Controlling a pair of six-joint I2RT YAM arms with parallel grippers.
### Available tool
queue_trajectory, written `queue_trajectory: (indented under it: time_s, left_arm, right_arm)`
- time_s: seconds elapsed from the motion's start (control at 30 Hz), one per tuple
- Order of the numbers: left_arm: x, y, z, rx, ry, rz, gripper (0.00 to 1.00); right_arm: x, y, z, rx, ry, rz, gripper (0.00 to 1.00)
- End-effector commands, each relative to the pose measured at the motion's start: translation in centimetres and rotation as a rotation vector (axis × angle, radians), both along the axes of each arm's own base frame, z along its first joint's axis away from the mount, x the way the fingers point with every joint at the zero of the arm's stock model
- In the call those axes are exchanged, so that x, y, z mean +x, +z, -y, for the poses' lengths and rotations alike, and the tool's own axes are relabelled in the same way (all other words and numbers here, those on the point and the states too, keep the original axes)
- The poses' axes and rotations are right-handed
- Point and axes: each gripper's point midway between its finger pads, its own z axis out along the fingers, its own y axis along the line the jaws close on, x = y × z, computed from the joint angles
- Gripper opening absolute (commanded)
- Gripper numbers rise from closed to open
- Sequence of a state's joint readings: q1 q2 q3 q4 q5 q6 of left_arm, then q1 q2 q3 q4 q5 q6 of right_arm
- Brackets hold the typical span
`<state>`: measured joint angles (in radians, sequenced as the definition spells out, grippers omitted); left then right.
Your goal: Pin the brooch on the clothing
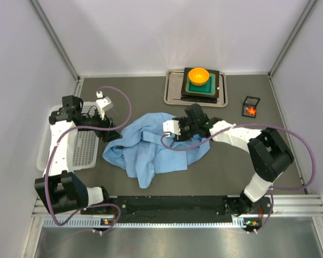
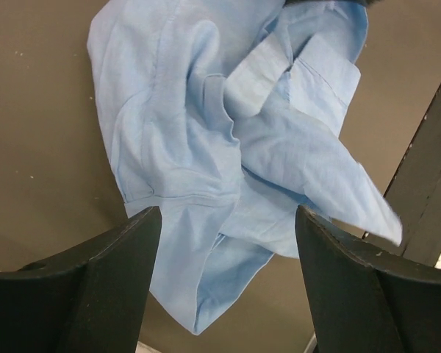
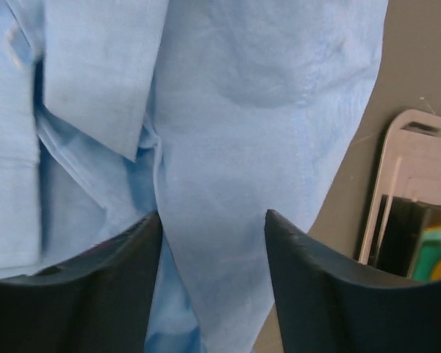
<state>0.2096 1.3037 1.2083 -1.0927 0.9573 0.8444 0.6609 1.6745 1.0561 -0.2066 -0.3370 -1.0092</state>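
Observation:
The clothing (image 1: 153, 145), a light blue shirt, lies crumpled in the middle of the table. The brooch (image 1: 251, 110), a tiny red-orange pin, sits in a small black box at the right, away from both arms. My left gripper (image 1: 112, 136) hangs at the shirt's left edge. In the left wrist view it (image 2: 228, 220) is open above a corner of the shirt (image 2: 228, 147), touching nothing. My right gripper (image 1: 178, 135) is over the shirt's upper right part. In the right wrist view it (image 3: 213, 220) is half open and closing with a fold of the shirt (image 3: 235, 147) between its fingers.
An orange bowl (image 1: 198, 75) rests on a dark green stack on a metal tray (image 1: 172, 97) at the back. The tray's corner (image 3: 404, 169) also shows in the right wrist view. A white perforated basket (image 1: 83, 145) stands at the left under the left arm.

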Motion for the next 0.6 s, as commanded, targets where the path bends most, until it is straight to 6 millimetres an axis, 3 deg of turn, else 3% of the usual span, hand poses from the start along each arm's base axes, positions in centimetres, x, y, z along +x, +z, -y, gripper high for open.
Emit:
queue_trajectory:
  time_s: [0.0, 0.1, 0.13, 0.23, 0.33, 0.37, 0.57]
  left_arm:
    - [-2.5, 0.0, 0.8, 0.007, -0.132, 0.08, 0.78]
    - [-4.1, -1.4, 0.9, 0.052, -0.227, 0.109, 0.78]
    - [-4.4, -2.0, 0.6, 0.088, -0.245, 0.112, 0.77]
    - [-4.5, -3.2, 0.3, 0.167, -0.292, 0.191, 0.75]
    - [-2.8, -3.6, -0.5, 0.27, -0.276, 0.334, 0.68]
    - [-3.1, -3.9, -0.4, 0.293, -0.279, 0.37, 0.65]
    - [-2.9, -5.6, 0.3, 0.433, -0.405, 0.559, 0.56]
  right_arm:
    - [2.5, 0.8, -0.3, -0.001, 0.03, 0.209, 0.52]
    - [3.4, 1.4, 0.1, -0.005, 0.009, 0.29, 0.3]
    - [3.6, 2.1, 0.3, -0.002, -0.007, 0.306, 0.17]
    - [3.9, 3.8, 0.4, 0.015, -0.059, 0.287, 0.0]
    - [3.3, 6.1, 0.6, 0.066, -0.102, 0.226, 0.0]
    - [3.1, 7.7, 0.5, 0.104, -0.127, 0.208, 0.0]
    - [2.3, 10.5, 1.2, 0.192, -0.203, 0.083, 0.0]
